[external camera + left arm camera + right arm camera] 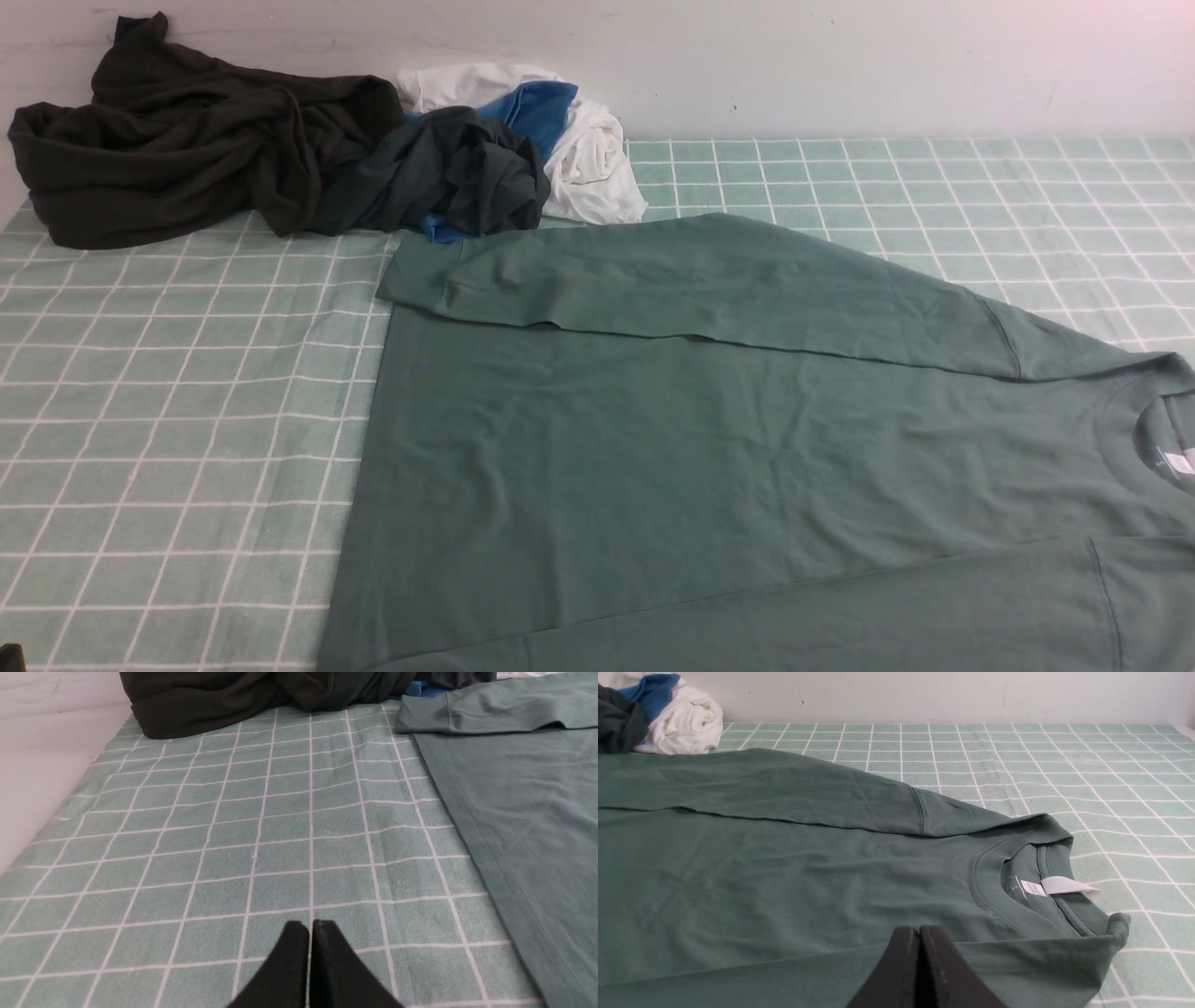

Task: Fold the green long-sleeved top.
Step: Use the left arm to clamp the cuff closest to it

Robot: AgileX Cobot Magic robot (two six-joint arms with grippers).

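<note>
Step in hand: while both sleeves lie folded inward, body fold appears due.
Left gripper [310, 963]: tips together, beside the hem.
Right gripper [919, 966]: tips together; green top [859, 877] under and beyond it.
Next move: open jaws, pinch hem or collar edge.
Room: bare checked cloth [280, 854] ahead of left gripper.

Bright, even, diffuse light; soft faint shadows along fabric edges, most of the cloth in focus.
</note>
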